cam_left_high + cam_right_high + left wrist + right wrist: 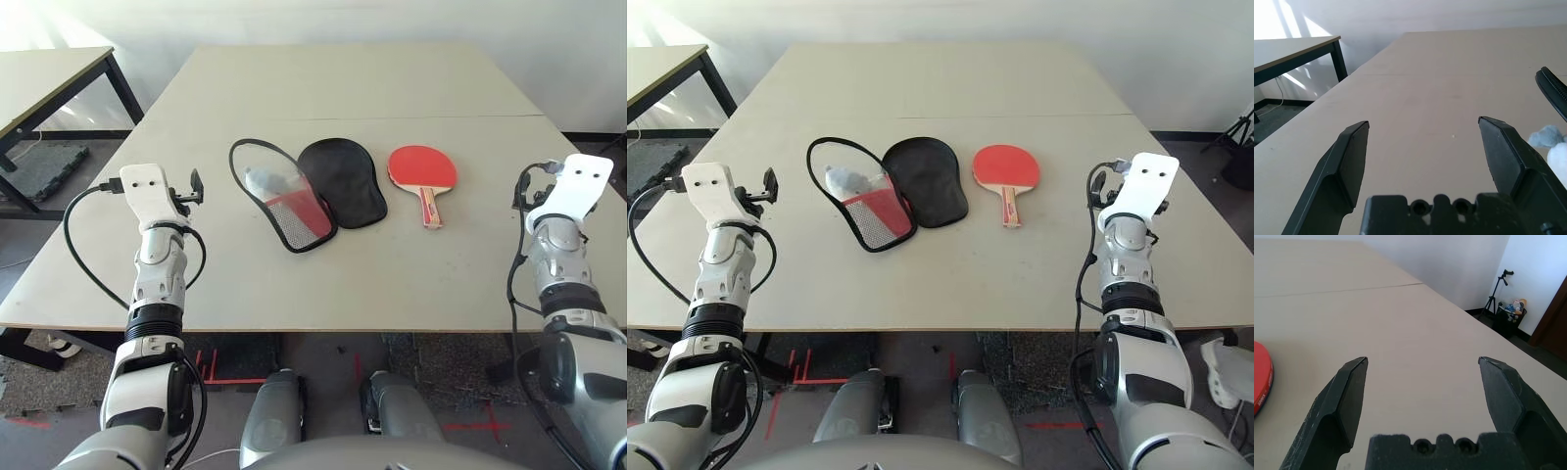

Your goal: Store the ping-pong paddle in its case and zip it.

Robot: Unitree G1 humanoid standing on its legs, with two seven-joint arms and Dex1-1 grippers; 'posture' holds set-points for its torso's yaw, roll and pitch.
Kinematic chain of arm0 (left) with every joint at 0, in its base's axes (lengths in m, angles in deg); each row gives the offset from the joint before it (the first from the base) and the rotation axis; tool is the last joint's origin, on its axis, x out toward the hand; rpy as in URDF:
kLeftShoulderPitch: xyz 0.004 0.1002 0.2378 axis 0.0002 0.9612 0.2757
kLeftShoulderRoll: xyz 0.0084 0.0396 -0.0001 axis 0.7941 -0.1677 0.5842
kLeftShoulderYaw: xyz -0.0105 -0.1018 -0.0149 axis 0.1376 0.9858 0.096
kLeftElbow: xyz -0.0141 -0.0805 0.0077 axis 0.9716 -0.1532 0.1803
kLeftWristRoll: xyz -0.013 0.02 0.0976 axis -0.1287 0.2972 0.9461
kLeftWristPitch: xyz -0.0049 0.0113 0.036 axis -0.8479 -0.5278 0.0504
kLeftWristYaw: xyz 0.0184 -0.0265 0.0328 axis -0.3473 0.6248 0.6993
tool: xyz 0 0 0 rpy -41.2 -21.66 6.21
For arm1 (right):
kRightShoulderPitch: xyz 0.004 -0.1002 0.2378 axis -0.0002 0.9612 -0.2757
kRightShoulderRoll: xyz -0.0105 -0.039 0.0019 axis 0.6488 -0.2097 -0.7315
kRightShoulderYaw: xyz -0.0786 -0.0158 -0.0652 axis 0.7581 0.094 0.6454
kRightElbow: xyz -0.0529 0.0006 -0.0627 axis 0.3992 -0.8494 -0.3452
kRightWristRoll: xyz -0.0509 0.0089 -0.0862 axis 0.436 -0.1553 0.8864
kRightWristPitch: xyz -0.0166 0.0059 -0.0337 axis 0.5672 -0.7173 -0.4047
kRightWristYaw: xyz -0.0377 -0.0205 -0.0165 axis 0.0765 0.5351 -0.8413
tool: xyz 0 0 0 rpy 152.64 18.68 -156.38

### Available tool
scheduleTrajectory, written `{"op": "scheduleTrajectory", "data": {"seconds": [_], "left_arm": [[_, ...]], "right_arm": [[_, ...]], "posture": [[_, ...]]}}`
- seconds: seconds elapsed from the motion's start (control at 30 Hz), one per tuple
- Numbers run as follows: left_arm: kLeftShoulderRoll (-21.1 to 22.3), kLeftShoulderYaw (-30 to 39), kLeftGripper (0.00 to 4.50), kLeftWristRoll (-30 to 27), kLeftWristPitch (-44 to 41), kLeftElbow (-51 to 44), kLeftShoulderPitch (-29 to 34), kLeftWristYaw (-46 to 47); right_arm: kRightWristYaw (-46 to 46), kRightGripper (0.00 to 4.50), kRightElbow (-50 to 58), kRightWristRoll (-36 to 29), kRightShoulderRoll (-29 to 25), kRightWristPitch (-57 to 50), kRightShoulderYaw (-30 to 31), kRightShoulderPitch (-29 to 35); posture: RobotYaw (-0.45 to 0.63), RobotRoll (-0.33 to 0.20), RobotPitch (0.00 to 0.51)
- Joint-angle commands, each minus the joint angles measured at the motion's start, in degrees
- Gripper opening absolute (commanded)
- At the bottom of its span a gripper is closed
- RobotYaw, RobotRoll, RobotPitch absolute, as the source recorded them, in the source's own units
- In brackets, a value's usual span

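White walls close off the room behind a wide beige table (392,294) that spans most of the head views. At the centre of the frame, slightly right, lies the ping-pong paddle (422,170), red face up, its striped wooden handle pointing toward the lower edge of the picture. Just to its left, apart from it, the case (309,194) lies unzipped and spread flat: a black-lined half nearer the paddle, and a red half with mesh at its narrow end farther left, ringed by the black zipper rim. A pale grey-blue lump (263,180) rests in that left half.

At the left middle of the frame the left gripper (1422,137) hovers over bare tabletop beside the case, fingers spread wide and holding nothing. At the right middle the right gripper (1422,372) does likewise, fingers wide apart and empty, with the paddle's red edge just off to one side in its wrist view.

Upper left of the frame holds a second table (49,83) with black legs. A tripod (1503,281) stands against the far wall.
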Motion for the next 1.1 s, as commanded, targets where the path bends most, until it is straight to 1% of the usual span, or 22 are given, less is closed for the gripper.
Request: {"op": "scheduleTrajectory", "data": {"seconds": [0.03, 0.23, 0.4, 0.47, 0.53, 0.6, 0.67, 0.73, 0.77, 0.83, 0.93, 1.03, 1.1], "left_arm": [[0.4, -0.54, 4.5, 0.38, -0.88, -0.6, -0.68, -0.55], [1.24, -0.61, 4.5, -0.26, -1.02, -0.57, -1.6, -2.99], [1.82, -1.3, 4.5, -1.18, -2.68, -4.65, -0.94, -6.93], [2.92, -1.45, 4.5, -1.88, -3.74, -6.63, -0.58, -9.64], [5.89, -2.48, 4.5, -3.78, -5.86, -11.2, -0.29, -16.39], [8.72, -3.1, 4.5, -6.92, -9.35, -15.8, -0.36, -22.92], [14.07, -6.18, 4.5, -13.54, -19.55, -23.01, -2.37, -35.19], [16.98, -8.77, 4.5, -17.79, -27.0, -27.49, -3.56, -42.76], [17.76, -9.89, 4.5, -18.87, -29.1, -29.05, -3.64, -45.05], [18.59, -11.53, 4.5, -20.62, -32.7, -31.4, -3.83, -48.47], [18.44, -14.27, 4.5, -21.6, -35.82, -33.24, -4.7, -52.35], [17.41, -16.3, 4.5, -21.67, -37.34, -33.4, -5.82, -54.69], [16.7, -17.03, 4.5, -21.48, -37.46, -33.26, -6.33, -55.72]], "right_arm": [[-0.4, 4.48, 1.77, 0.11, 0.72, 0.45, -0.22, 1.62], [0.69, 4.48, 6.02, -0.73, 1.4, -0.93, -0.37, 3.15], [3.51, 4.48, 11.2, -1.43, 1.32, -4.7, 0.05, 3.54], [4.71, 4.48, 13.5, -1.72, 1.14, -8.62, 0.31, 3.3], [6.29, 4.48, 17.54, -3.07, 0.59, -18.09, 0.71, 2.05], [6.51, 4.48, 21.93, -2.58, -0.41, -28.46, 2.11, 0.88], [9.1, 4.48, 28.23, -5.15, -0.67, -41.94, 4.42, -3.47], [11.01, 4.48, 32.32, -8.04, -0.21, -51.26, 5.09, -6.7], [11.21, 4.48, 33.68, -8.75, -0.05, -56.04, 5.24, -7.91], [11.15, 4.48, 35.54, -9.83, 0.68, -63.69, 5.15, -9.97], [10.99, 4.48, 36.18, -10.76, 2.52, -70.62, 5.34, -12.87], [10.11, 4.48, 35.29, -10.59, 4.42, -75.13, 5.22, -15.25], [10.52, 4.48, 34.95, -9.79, 4.82, -76.91, 6.54, -15.82]], "posture": [[0.05, 0.0, 0.031], [0.04, 0.0, 0.029], [0.05, 0.0, 0.027], [0.05, 0.0, 0.024], [0.06, 0.0, 0.028], [0.07, 0.0, 0.031], [0.08, 0.0, 0.03], [0.08, 0.0, 0.03], [0.08, 0.0, 0.03], [0.07, 0.0, 0.028], [0.06, 0.0, 0.026], [0.06, 0.0, 0.025], [0.05, 0.0, 0.024]]}}
